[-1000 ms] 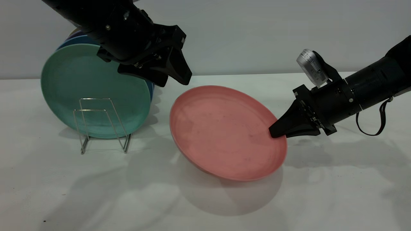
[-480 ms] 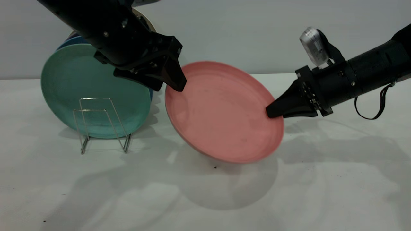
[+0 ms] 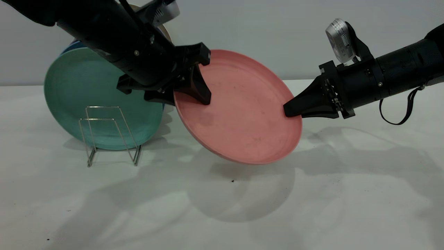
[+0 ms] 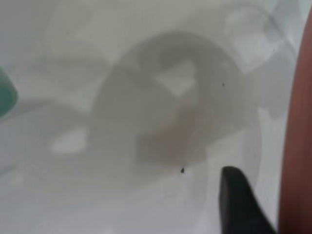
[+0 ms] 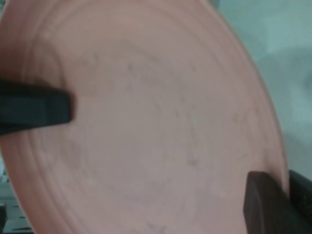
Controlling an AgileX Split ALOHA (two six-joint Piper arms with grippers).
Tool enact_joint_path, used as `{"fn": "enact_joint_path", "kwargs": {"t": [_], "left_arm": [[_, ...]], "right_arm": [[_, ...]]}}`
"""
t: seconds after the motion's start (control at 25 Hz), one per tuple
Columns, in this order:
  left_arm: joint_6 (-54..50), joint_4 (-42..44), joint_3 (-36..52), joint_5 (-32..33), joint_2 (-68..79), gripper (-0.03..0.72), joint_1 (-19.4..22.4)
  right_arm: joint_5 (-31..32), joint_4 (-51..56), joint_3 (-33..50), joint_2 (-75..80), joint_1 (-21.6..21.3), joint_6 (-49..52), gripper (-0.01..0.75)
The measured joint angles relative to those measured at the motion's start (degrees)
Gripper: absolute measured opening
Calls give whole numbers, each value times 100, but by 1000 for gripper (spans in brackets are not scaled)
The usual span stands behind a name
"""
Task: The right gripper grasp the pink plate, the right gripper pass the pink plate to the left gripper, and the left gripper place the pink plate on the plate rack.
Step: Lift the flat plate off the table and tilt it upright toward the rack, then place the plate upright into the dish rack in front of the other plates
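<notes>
1. Exterior view: right arm reaches in from 3 o'clock, near level; right gripper (image 3: 289, 111) is closed on the 3 o'clock rim of the pink plate (image 3: 239, 111), which hangs tilted above the table (image 3: 222, 208), face toward the camera.
2. Left arm slants down from 11 o'clock; left gripper (image 3: 199, 93) straddles the plate's 10 o'clock rim, one finger (image 3: 200, 91) lying on the face; jaws apart, and whether they press the rim I cannot tell.
3. Plate rack (image 3: 111, 133) stands at 9 o'clock of the pink plate, well apart, with a teal-green plate (image 3: 86, 97) upright behind its front loops.
4. Versus 0.5 s ago: the plate sits higher and steeper; the left gripper has moved from beside the rim to over it.
5. Left wrist view: one dark finger (image 4: 239, 204) beside the pink rim (image 4: 298, 146); the plate's shadow lies on the table (image 4: 73, 73) below.
6. Right wrist view: plate (image 5: 156, 126) fills the frame; own finger (image 5: 265, 207) on its rim; a far finger (image 5: 36, 109) on the opposite edge.
</notes>
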Motion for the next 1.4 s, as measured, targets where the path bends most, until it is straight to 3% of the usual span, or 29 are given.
{"fn": "enact_joint_path", "kwargs": {"t": [0.16, 0.36, 0.48, 0.68, 0.8, 1.04, 1.2, 1.4], "left_arm": [[0, -90, 0, -7, 0, 120, 0], [0, -137, 0, 4, 0, 107, 0], [13, -69, 0, 4, 0, 107, 0], [157, 16, 0, 22, -12, 107, 4], [665, 241, 0, 35, -166, 107, 4], [2108, 1629, 0, 198, -1124, 107, 4], [2907, 2743, 0, 241, -1827, 107, 23], [3444, 3471, 0, 517, -2383, 107, 516]], "right_arm": [[-106, 0, 0, 0, 0, -34, 23], [-202, 7, 0, 0, 0, -33, 63], [-227, 78, 0, -58, 0, -27, 170], [-236, 89, 0, -668, -26, -22, 428], [-126, 89, 0, -1280, -166, 49, 514], [606, -224, 0, -2834, -645, 793, 534], [781, -974, 0, -3944, -734, 1318, 517], [940, -2320, 5, -5188, -595, 2365, 481]]}}
